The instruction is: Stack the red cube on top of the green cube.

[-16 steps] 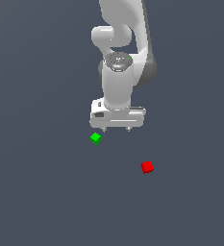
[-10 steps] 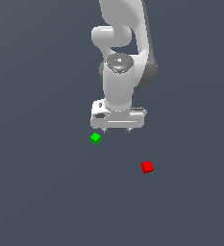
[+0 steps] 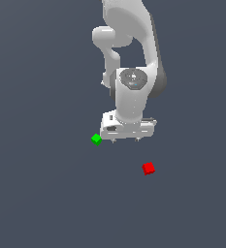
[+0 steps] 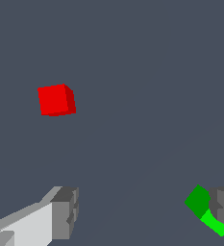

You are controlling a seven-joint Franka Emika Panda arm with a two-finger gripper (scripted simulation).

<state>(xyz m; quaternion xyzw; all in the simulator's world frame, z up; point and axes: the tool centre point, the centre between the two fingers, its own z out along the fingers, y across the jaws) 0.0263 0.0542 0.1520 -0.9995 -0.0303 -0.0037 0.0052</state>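
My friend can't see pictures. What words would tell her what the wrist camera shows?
A small red cube sits alone on a plain dark grey floor. Nearer the camera, the open gripper shows two grey fingertips set wide apart, and a green cube peeks out beside one of them.

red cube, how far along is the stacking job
Nothing looks done yet: the red cube sits alone on the floor, apart from the green cube. The gripper hangs open and empty above the floor between them. Left: grasp the red cube, carry it, place it on green.
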